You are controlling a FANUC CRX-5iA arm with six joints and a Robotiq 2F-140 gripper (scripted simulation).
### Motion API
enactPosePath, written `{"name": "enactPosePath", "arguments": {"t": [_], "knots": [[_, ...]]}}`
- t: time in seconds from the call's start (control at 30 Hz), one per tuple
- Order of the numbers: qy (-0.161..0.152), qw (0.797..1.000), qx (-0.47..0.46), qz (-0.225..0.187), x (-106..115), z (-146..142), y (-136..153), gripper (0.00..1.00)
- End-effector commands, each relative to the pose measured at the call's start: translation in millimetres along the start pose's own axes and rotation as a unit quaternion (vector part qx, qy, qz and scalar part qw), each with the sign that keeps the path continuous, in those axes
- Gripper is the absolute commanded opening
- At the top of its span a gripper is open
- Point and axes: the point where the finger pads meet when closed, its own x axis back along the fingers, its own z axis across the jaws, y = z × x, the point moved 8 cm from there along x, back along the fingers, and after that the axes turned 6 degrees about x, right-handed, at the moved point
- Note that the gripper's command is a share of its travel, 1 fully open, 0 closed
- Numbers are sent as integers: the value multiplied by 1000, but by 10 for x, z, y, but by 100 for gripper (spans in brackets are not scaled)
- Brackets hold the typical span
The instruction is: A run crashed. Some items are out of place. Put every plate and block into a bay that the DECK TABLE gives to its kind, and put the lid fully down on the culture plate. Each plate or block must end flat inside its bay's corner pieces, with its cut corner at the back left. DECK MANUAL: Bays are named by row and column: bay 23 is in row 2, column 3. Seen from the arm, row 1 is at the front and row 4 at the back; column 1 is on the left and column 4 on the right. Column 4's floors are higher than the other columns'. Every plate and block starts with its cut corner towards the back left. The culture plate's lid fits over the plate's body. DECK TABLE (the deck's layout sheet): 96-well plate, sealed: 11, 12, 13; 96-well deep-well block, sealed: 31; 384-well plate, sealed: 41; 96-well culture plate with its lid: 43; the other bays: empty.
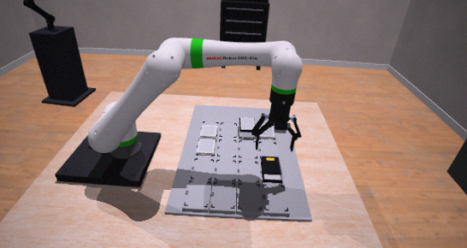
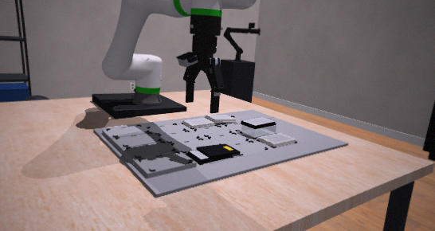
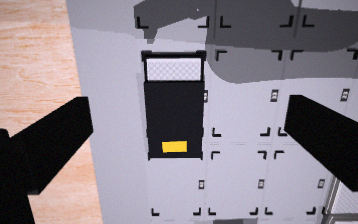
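My gripper [image 1: 274, 147] [image 2: 202, 104] [image 3: 188, 113] is open and empty, hanging above the grey deck [image 1: 299, 198] [image 2: 311, 145] [image 3: 115, 125]. Below it lies the culture plate, whose black lid [image 1: 271, 166] [image 2: 217, 150] [image 3: 175, 115] with a yellow label is slid along the plate. One end of the white well field [image 1: 272, 178] [image 2: 197, 156] [image 3: 173, 69] is left bare. A tall deep-well block [image 1: 247, 123] [image 2: 258, 127] and a flat white plate [image 1: 268, 132] [image 2: 282, 139] sit beyond the gripper. Two more white plates [image 1: 209, 131] [image 1: 206, 146] [image 2: 197, 123] lie nearer the arm's base.
Empty, raised grey bays lie in the arm's shadow at the deck's other end. Black corner pieces mark the bays. Part of a white plate [image 3: 350, 202] shows at the wrist view's lower right. The wooden table's edge [image 3: 25, 60] runs beside the deck.
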Motion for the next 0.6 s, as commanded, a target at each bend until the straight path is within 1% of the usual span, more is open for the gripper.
{"name": "enactPosePath", "arguments": {"t": [0.0, 0.1, 0.57], "knots": [[-1, 1000, 0, 0, 17, -31, -121, 100], [-1, 1000, 0, 0, 17, -49, -209, 100], [-1, 1000, 0, 0, 17, -49, -209, 100]]}}
